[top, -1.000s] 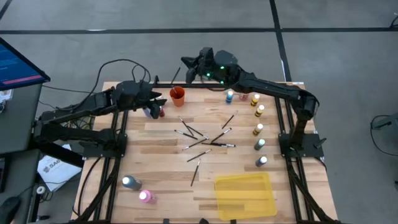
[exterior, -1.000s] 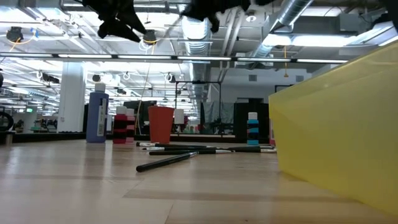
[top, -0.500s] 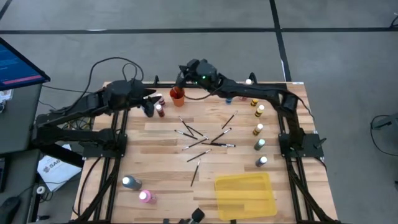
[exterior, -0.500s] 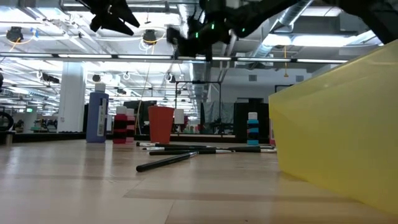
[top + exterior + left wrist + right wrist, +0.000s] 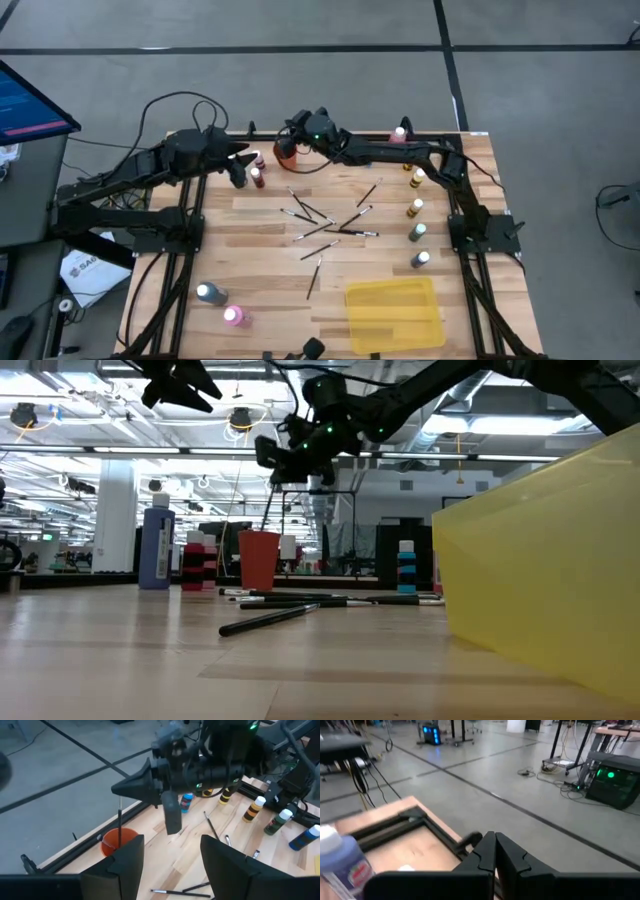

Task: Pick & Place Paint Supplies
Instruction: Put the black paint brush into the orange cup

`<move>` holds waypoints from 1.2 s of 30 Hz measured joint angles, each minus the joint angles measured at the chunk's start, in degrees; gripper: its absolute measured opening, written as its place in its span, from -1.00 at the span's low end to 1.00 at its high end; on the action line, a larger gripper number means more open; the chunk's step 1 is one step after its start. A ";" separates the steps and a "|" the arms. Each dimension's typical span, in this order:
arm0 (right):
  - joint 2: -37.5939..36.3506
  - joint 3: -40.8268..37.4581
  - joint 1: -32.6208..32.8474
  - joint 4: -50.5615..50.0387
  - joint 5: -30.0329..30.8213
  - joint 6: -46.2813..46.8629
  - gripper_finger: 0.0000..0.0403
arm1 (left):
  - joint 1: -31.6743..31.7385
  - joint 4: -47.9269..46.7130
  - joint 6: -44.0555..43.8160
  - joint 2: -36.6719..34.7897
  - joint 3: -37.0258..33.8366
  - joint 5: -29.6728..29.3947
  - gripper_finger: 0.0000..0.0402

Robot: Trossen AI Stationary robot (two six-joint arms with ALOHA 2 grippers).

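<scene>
Several paintbrushes (image 5: 330, 222) mid-table, orange cup (image 5: 285, 152) behind, yellow tray (image 5: 394, 312) near

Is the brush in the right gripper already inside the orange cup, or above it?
Tip inside: in the left wrist view the brush hangs upright from the shut right gripper, lower end past the orange cup rim.

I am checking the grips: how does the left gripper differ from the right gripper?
The left gripper is open and empty; the right gripper is shut on a paintbrush. The right gripper hangs over the orange cup; the left gripper hovers beside it. Both are lifted.
</scene>
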 joint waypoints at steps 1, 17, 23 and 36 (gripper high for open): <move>0.18 -0.05 -0.05 -0.15 0.00 -0.52 -0.99 | 0.00 0.00 0.00 0.00 0.00 0.00 -0.07; -6.52 -0.19 1.06 -8.40 -0.28 -1.25 -0.07 | -0.02 -0.91 0.01 0.54 0.00 2.74 0.01; -21.50 0.00 2.80 -22.95 0.11 -0.51 0.09 | -0.24 -1.10 0.02 7.24 0.00 6.80 0.03; -34.79 -0.04 7.86 -79.58 13.90 45.36 -0.11 | -2.47 5.55 -2.31 23.47 0.00 8.81 0.03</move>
